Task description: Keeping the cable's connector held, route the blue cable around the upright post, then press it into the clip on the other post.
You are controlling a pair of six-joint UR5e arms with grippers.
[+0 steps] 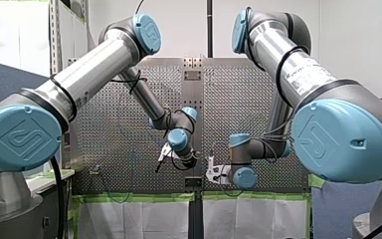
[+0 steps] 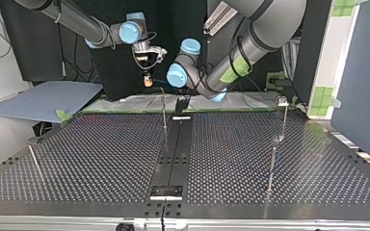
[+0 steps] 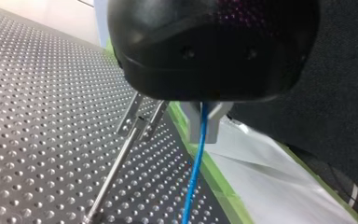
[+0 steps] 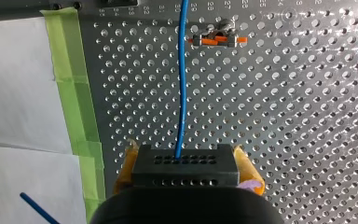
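Fingers (image 3: 194, 126) of the left gripper (image 3: 205, 134) are largely hidden beneath its black housing (image 3: 214, 46); only the metal tips are seen, pinched on the blue cable (image 3: 193, 177), which runs on beyond them. The black connector (image 4: 185, 172) is clamped between the yellow-padded fingers (image 4: 249, 170) of the right gripper (image 4: 186, 161), and the cable is seen running ahead beside the orange-marked clip (image 4: 216, 39) above the surface (image 4: 284, 116)

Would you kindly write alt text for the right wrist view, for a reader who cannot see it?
My right tool grips the black connector between yellow pads, and the blue cable runs straight ahead from it over the perforated table. A small orange-and-metal clip sits beside the cable further ahead; green tape edges the table on the other side.
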